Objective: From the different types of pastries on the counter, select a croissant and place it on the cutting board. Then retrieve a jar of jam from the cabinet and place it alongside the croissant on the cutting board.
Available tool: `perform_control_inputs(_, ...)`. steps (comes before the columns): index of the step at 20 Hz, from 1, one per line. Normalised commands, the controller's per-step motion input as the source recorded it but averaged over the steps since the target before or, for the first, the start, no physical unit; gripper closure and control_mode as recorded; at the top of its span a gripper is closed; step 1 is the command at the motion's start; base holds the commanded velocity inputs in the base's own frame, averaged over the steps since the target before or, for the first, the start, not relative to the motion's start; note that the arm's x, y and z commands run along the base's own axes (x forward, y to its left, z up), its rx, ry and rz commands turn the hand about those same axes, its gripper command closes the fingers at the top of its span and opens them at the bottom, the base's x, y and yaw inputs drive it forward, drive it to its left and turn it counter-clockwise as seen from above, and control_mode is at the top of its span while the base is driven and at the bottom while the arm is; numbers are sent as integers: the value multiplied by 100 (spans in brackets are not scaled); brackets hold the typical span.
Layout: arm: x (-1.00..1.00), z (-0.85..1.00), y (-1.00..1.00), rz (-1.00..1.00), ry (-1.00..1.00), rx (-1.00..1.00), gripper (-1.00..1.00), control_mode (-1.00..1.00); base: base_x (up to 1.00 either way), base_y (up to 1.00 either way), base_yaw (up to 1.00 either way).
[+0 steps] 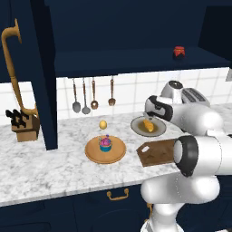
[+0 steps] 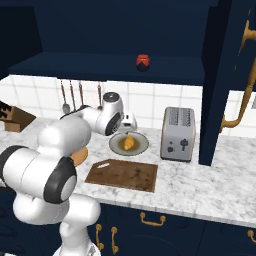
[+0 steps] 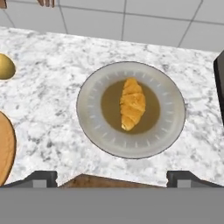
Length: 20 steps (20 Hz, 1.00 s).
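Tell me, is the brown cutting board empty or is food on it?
Empty. The cutting board shows bare wood; the croissant lies on the grey plate.

The croissant (image 3: pixel 132 103) is seen lying lengthwise in the brown centre of a round grey plate (image 3: pixel 92 127), set on the marbled counter (image 3: pixel 52 87). The small yellow item (image 3: pixel 6 66) is cut off at the left edge, well apart from the plate. A curved slice of the light-wood plate (image 3: pixel 5 148) is seen lower left. The dark edge of the cutting board (image 3: pixel 105 182) is seen just below the grey plate, between the two finger tips (image 3: pixel 38 178), which are spread wide. White wall tiles (image 3: pixel 144 22) are seen along the top.
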Motion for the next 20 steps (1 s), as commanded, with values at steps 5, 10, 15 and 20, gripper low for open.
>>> perform_control_inputs(5, 52, -41, -7, 0, 0, -1, -100, -100, 0, 0, 0)
perform_control_inputs(10, 51, -41, -13, 0, 0, 0, -100, -100, 0, 0, 0)
perform_control_inputs(15, 46, -35, -10, 0, 0, 0, -100, -100, 0, 0, 0)
perform_control_inputs(20, 29, -24, -7, 0, 0, 0, -100, -100, 0, 0, 0)
